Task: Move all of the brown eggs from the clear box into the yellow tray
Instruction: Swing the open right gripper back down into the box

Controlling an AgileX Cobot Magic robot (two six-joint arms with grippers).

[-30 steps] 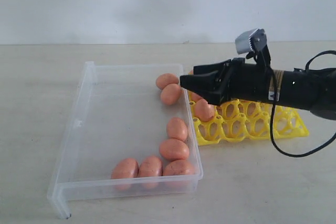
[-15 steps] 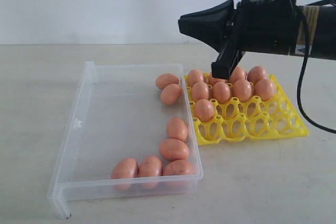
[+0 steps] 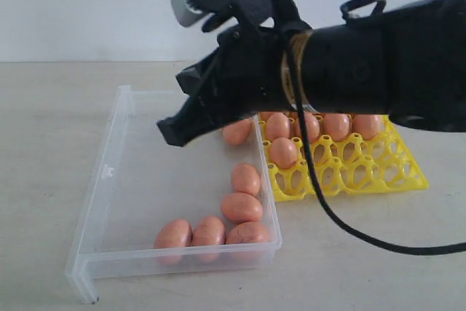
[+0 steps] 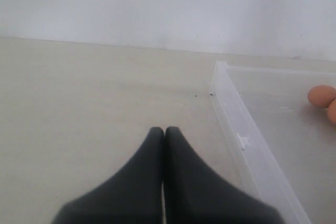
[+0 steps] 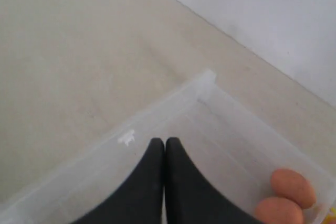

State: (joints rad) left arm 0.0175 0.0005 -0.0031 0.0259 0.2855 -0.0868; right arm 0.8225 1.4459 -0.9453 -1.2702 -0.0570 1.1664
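Note:
The clear box (image 3: 109, 172) lies on the left of the table. Several brown eggs (image 3: 241, 207) rest along its right wall and front corner. Beside it, the yellow tray (image 3: 378, 172) holds several brown eggs (image 3: 284, 152) in its back cups. My right gripper (image 3: 169, 136) hangs shut and empty above the box, large in the exterior view and hiding part of the tray. In the right wrist view the right gripper (image 5: 164, 141) is over the clear box (image 5: 205, 85), with two eggs (image 5: 293, 187) to one side. My left gripper (image 4: 164, 129) is shut and empty over bare table beside the clear box (image 4: 247, 145).
A pale wall runs behind the beige table. The right arm's black cable (image 3: 342, 223) loops down in front of the tray. Bare table lies left of the box and in front of both containers.
The right gripper left an egg in the tray, shut, rose and swung left over the clear box, nearer the camera. The left gripper has not moved.

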